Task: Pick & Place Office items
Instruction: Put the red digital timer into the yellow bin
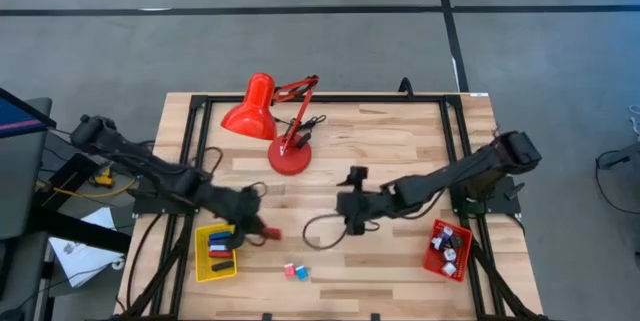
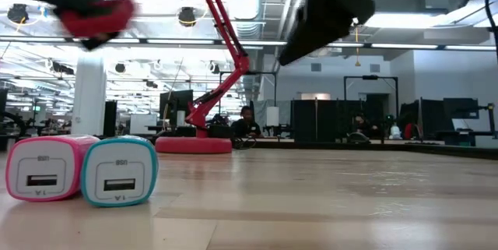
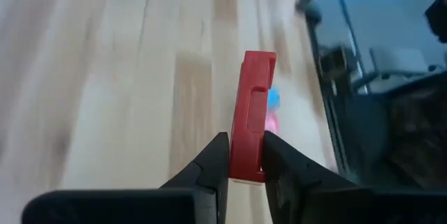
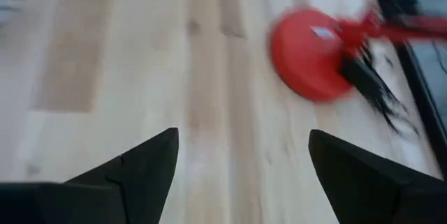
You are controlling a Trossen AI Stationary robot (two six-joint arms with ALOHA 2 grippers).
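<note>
My left gripper (image 1: 262, 229) hangs just right of the yellow tray (image 1: 200, 266), shut on a small red block (image 3: 253, 112), which shows blurred high up in the low view (image 2: 97, 16). A pink cube (image 2: 43, 168) and a blue cube (image 2: 119, 170) stand side by side on the table near its front edge. My right gripper (image 4: 241, 161) hovers open and empty above mid-table (image 1: 350, 193), facing the red lamp's base (image 4: 311, 53). My left gripper pinches the red block between its two fingers, on the two flat sides at the block's near end (image 3: 246, 162). The block's length runs on ahead past the fingertips. It is lifted clear of the table.
The yellow tray holds several small items (image 1: 218, 243). A red tray (image 1: 432, 261) with small items sits at the right front. The red desk lamp (image 1: 270, 111) stands at the far middle, and a black cable (image 1: 318, 233) loops below the right arm.
</note>
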